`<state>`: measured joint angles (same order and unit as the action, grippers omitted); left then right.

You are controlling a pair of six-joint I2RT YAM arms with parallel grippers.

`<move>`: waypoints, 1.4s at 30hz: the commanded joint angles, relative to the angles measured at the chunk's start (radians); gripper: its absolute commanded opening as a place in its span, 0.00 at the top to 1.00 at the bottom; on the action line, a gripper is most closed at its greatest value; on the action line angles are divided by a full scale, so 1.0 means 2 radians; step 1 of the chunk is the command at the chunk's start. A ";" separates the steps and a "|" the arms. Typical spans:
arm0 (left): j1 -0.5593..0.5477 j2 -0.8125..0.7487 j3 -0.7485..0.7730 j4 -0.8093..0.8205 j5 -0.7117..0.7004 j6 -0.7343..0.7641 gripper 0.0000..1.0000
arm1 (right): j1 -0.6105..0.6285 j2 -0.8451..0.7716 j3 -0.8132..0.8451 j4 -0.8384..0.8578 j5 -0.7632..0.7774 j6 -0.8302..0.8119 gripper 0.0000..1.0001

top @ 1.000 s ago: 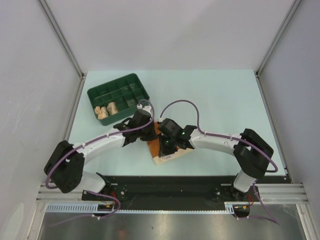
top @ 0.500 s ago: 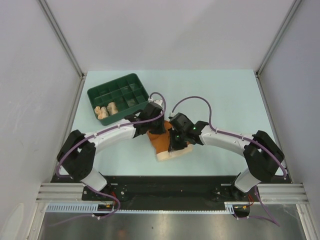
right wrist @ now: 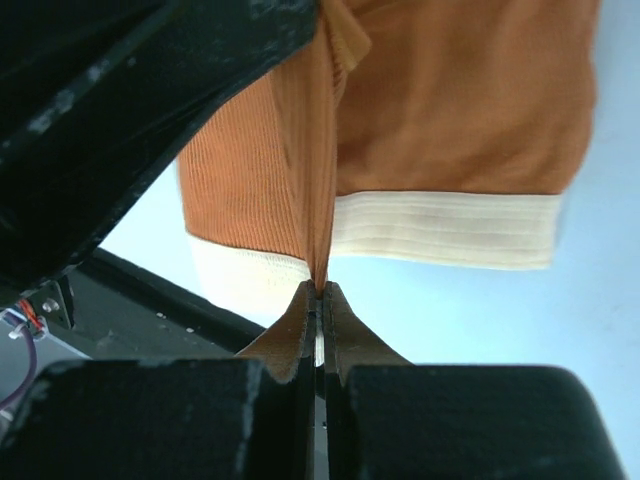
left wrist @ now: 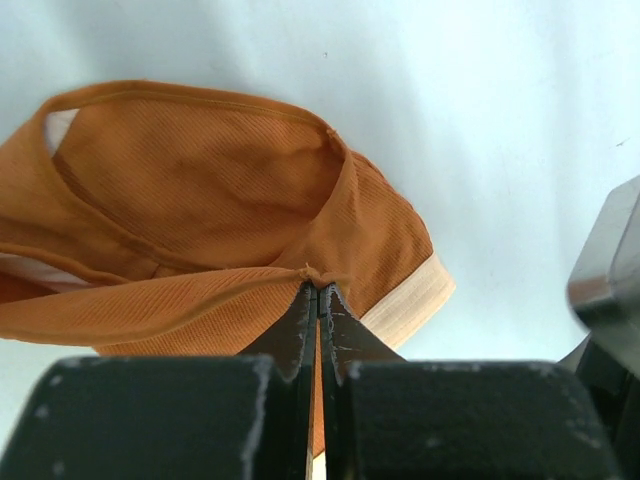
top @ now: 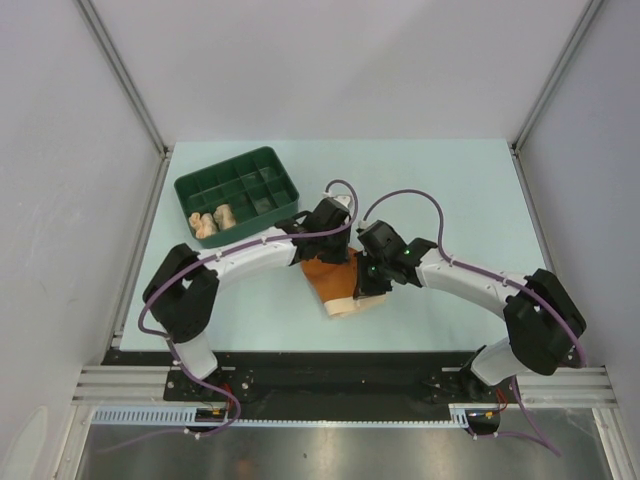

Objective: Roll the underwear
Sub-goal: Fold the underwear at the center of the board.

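Observation:
The rust-orange underwear point(top: 332, 276) with cream edging point(right wrist: 440, 232) lies partly lifted off the pale table between both arms. My left gripper point(left wrist: 318, 288) is shut, pinching a fold of the orange cloth point(left wrist: 200, 190) at its tips. My right gripper point(right wrist: 320, 290) is shut on another fold of the same garment, which stretches up from its tips. In the top view both grippers point(top: 330, 240) point(top: 368, 280) sit close together over the garment. Two rolled pale garments point(top: 212, 221) lie in the green tray.
A dark green compartment tray point(top: 236, 186) stands at the back left of the table. The black base plate point(top: 330, 375) runs along the near edge. Grey walls close in the left, right and back sides.
Both arms have carried the orange garment to the right and slightly away from the base. The cloth has been drawn up between the two shut grippers.

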<state>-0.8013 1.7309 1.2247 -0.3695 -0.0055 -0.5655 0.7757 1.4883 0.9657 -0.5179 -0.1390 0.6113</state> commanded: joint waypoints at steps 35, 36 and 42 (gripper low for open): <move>-0.029 0.109 0.089 0.025 -0.059 0.016 1.00 | -0.096 0.053 -0.022 0.024 0.029 -0.079 1.00; -0.029 0.110 0.091 0.026 -0.057 0.017 1.00 | -0.096 0.056 -0.022 0.027 0.027 -0.079 1.00; -0.032 0.118 0.096 0.017 -0.060 0.021 1.00 | -0.099 0.063 -0.021 0.018 0.027 -0.082 0.93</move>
<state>-0.8536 1.9625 1.3705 -0.3466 -0.1028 -0.5480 0.5838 1.6104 0.9291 -0.4870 -0.0948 0.4671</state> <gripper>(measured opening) 0.006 0.018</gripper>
